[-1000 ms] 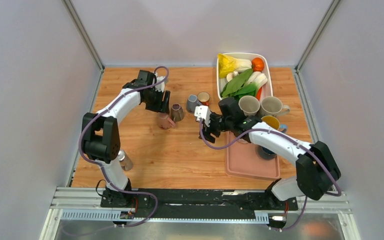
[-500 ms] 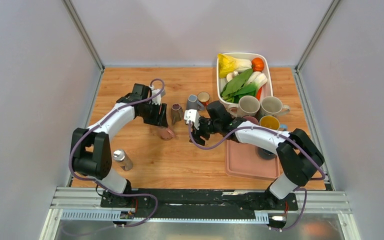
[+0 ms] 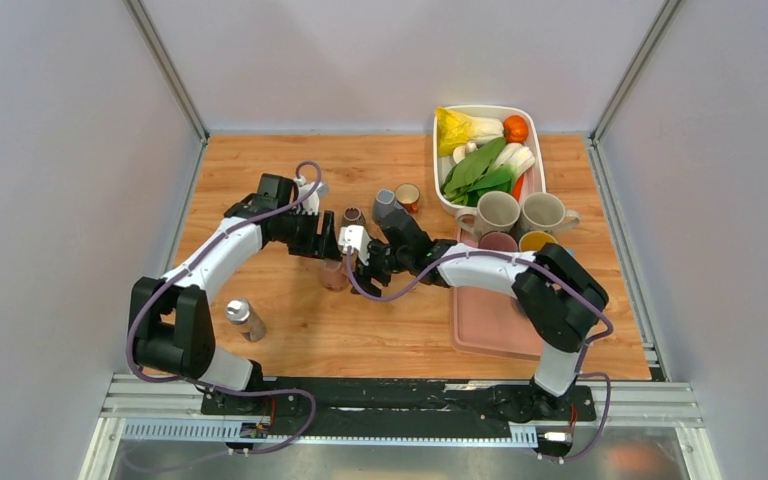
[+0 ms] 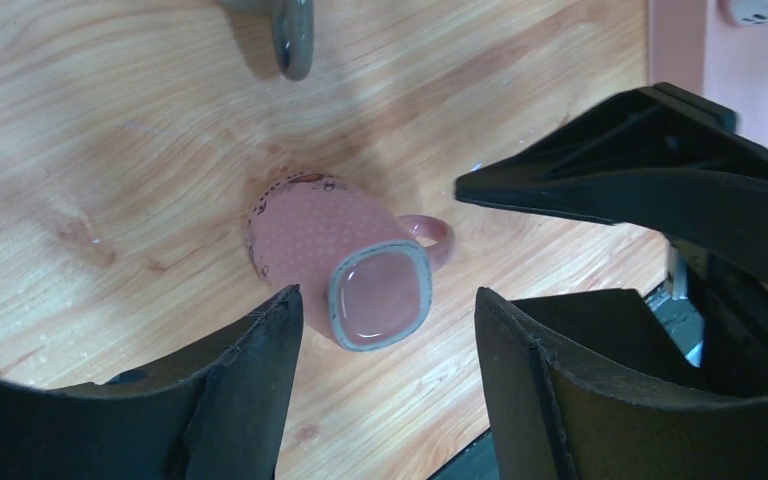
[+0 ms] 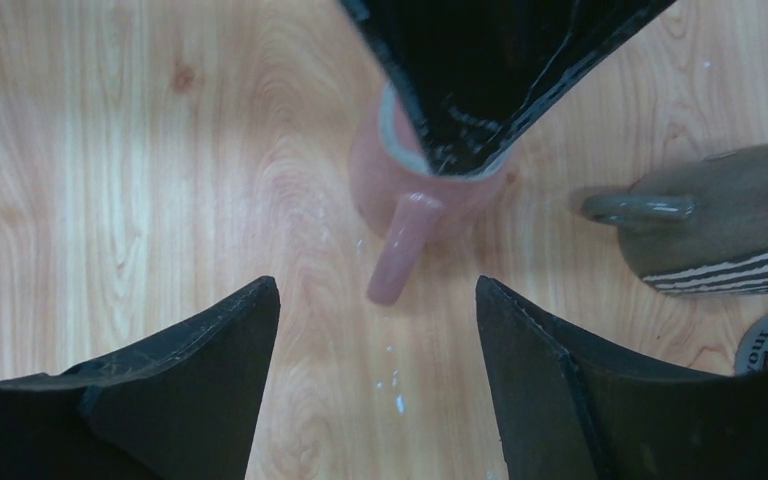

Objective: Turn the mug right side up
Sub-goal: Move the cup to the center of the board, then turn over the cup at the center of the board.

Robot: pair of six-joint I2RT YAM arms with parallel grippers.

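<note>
Both the left claw (image 4: 385,310) and right claw (image 5: 375,290) gape, released, by the upside-down pink mug (image 4: 310,235).

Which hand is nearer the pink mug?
Left. The left hand hangs right over the pink mug, open fingers still short of its upturned base. The right hand, also open, sits off its handle side, fingertips short of it.

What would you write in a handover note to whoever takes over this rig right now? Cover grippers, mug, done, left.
Left gripper: open, above the mug, not closed on it.
Right gripper: open, over the mug's handle, holding nothing.
Mug: upside down on the table, base up.
Done: both arms brought to the mug.
Left: grasp it, flip it, set it upright.
</note>
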